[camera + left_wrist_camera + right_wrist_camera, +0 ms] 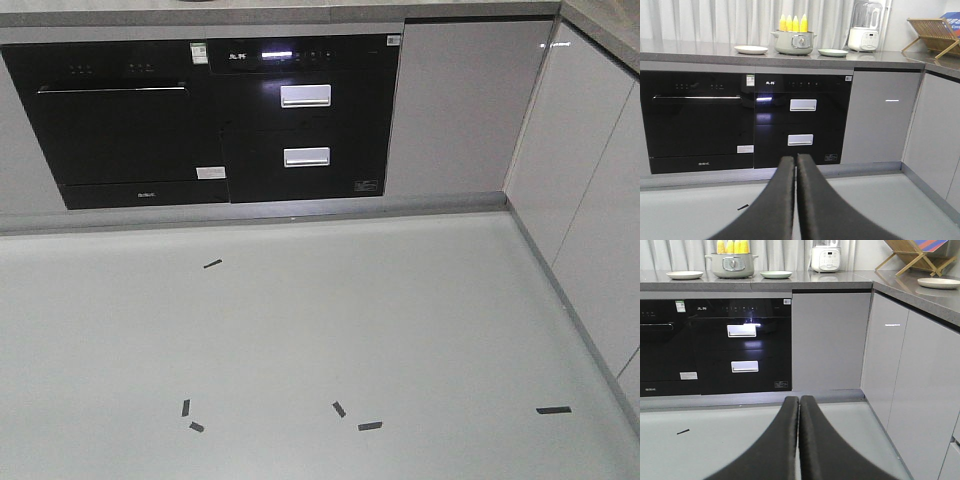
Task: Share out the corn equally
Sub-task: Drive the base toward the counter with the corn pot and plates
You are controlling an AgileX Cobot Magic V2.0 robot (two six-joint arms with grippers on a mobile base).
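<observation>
Several yellow corn cobs (793,23) stand upright in a grey-green pot (794,42) on the far countertop; the same corn (733,246) and pot (731,265) show at the top left of the right wrist view. A white plate (751,49) lies left of the pot and a pale green plate (833,52) right of it. My left gripper (795,159) is shut with nothing in it, low over the floor and far from the counter. My right gripper (799,400) is likewise shut and empty. The front view shows neither gripper nor the corn.
Black built-in appliances (215,120) and grey cabinet doors (455,105) fill the counter front. A white blender (866,27) and a wooden dish rack (934,32) stand on the counter. Another plate (939,283) lies on the right-hand counter. Black tape marks (355,418) dot the floor.
</observation>
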